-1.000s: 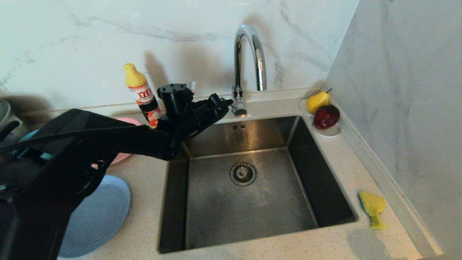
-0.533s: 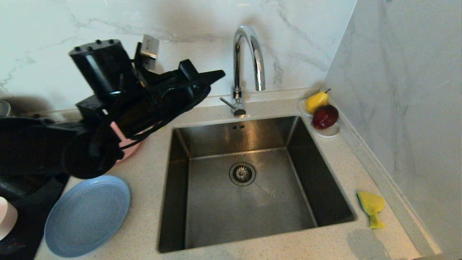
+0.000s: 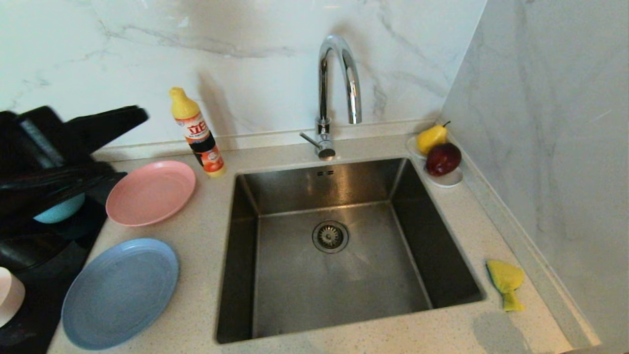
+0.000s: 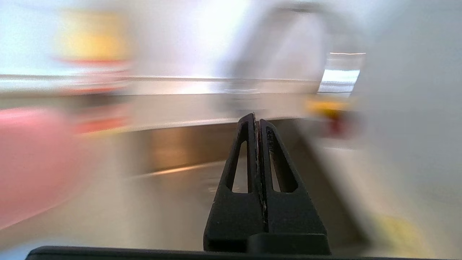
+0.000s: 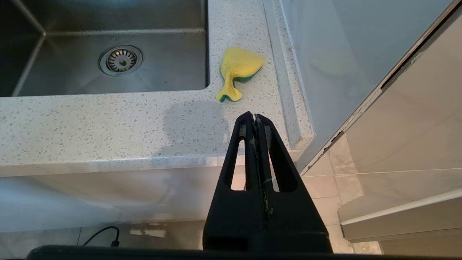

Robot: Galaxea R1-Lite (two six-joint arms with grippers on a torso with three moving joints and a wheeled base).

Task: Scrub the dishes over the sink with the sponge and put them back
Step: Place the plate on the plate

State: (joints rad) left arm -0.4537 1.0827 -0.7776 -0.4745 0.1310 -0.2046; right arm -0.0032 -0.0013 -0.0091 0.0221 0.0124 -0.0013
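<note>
A salmon-pink plate (image 3: 151, 192) and a grey-blue plate (image 3: 119, 293) lie on the counter left of the steel sink (image 3: 339, 275). Behind my left arm a teal bowl (image 3: 60, 211) peeks out, and a pale pink bowl (image 3: 9, 296) shows at the left edge. The yellow sponge (image 3: 506, 282) (image 5: 237, 71) with its green side lies on the counter right of the sink. My left gripper (image 3: 140, 113) (image 4: 257, 119) is shut and empty, raised at the far left above the dishes. My right gripper (image 5: 254, 117) is shut and empty, low in front of the counter's edge, short of the sponge.
A yellow-capped detergent bottle (image 3: 196, 132) stands behind the pink plate. The chrome tap (image 3: 338, 83) curves over the sink's back rim. A white saucer (image 3: 447, 180) with a pear and a red fruit sits at the back right, by the marble side wall (image 3: 550, 123).
My left arm has swung up from beside the tap and back to the far left, uncovering the pink plate and the bottle. Its gripper stayed shut. Nothing else moved.
</note>
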